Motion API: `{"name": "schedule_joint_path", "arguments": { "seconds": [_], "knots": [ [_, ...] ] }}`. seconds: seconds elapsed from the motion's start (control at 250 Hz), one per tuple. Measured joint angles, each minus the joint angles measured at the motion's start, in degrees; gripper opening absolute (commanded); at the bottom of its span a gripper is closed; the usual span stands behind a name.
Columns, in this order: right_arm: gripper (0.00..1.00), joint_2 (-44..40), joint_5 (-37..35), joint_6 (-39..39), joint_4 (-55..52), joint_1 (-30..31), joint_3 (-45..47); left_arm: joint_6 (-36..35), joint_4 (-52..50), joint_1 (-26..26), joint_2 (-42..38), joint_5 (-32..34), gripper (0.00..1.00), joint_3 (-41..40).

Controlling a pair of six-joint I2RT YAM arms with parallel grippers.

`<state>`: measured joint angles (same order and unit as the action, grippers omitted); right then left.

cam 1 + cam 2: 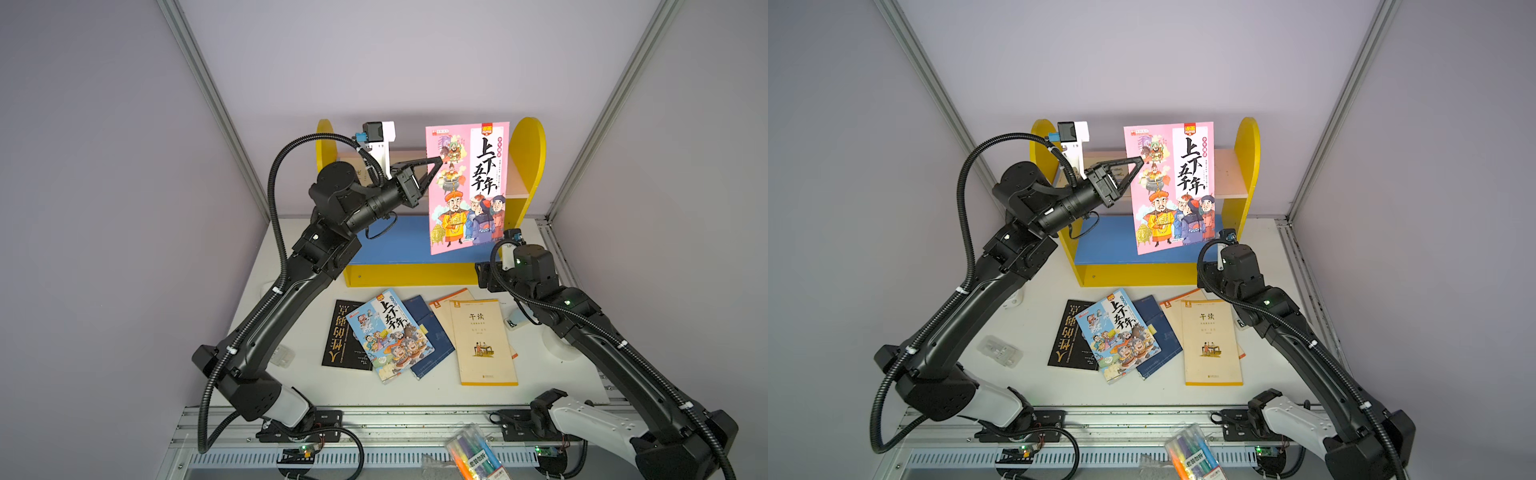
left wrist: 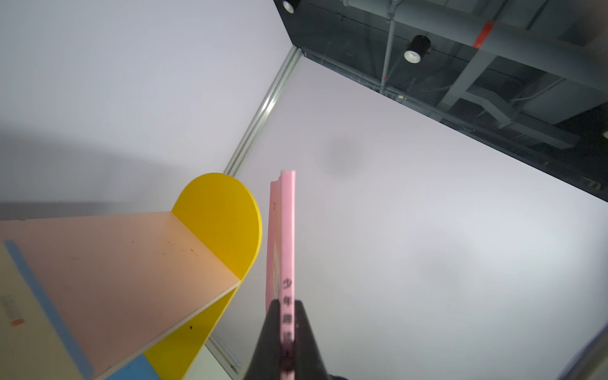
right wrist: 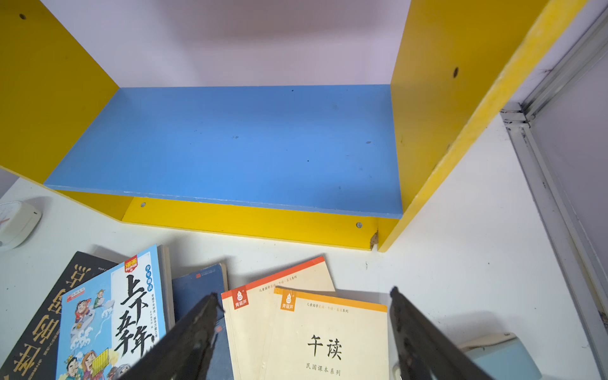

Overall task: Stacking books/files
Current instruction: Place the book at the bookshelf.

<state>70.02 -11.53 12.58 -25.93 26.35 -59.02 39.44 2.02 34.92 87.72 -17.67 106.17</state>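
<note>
Closest to me, markers (image 1: 473,455) in a clear pack lie at six o'clock, in front of the table (image 1: 415,392); the white label is too small to read. Mid-table sit the loose books. At nine o'clock of the pile is a black book (image 1: 343,336) with gold lettering, 人性的弱点. Overlapping it and a navy book (image 1: 436,340) lies a blue cartoon book (image 1: 390,332) titled 上下五千年. At three o'clock a cream book (image 1: 484,340) with a yellow band reads 午读, then 民国课本系列, beside a 青葫芦 logo. It rests on a second cream book (image 1: 451,298), orange-banded, with the same logo.

The right arm (image 1: 615,353) comes in low from five o'clock, wrist bent downward. Its right gripper (image 3: 303,293) hangs over the cream books, jaws spread wide, grasping nothing.

At twelve o'clock stands the shelf (image 1: 530,166): yellow sides, a blue board (image 1: 395,241) below, a peach board (image 2: 115,256) above. A blue-edged book (image 2: 33,312) is at the peach board's nine o'clock end; lying or leaning, I cannot tell.

The left arm (image 1: 282,307) climbs from seven o'clock, elbow high, forearm roughly level and pointing toward three o'clock. The left gripper (image 1: 439,159) is clamped on the spine edge of the pink book (image 1: 467,187). That book hangs upright in the air before the shelf's one o'clock side, cover toward me: 上下五千年 again. Its spine reads 少年趣读.
</note>
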Motion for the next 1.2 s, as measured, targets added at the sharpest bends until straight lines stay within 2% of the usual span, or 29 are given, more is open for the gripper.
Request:
{"name": "schedule_joint_path", "arguments": {
  "seconds": [0.304,0.483,0.707,0.967,1.202],
  "knots": [
    [0.82,-2.49,3.85,-1.84,1.46,0.07,1.25,-0.17,0.20,-1.36,4.66,14.82,0.00,1.90],
    [0.81,-1.84,5.77,-2.58,1.73,1.22,-0.81,0.37,3.50,-1.33,4.02,26.95,0.00,-3.21],
    [0.87,0.44,7.63,-5.53,1.88,6.12,-8.20,2.32,6.16,-1.38,1.16,40.54,0.00,-11.10],
    [1.00,7.13,6.95,-13.09,2.47,11.47,-20.68,5.01,9.42,-1.38,-0.11,47.34,0.00,-15.26],
    [0.98,14.47,6.64,-23.91,2.95,14.03,-29.33,6.05,10.82,-1.38,-1.81,50.45,0.00,-17.90]
  ]
}}
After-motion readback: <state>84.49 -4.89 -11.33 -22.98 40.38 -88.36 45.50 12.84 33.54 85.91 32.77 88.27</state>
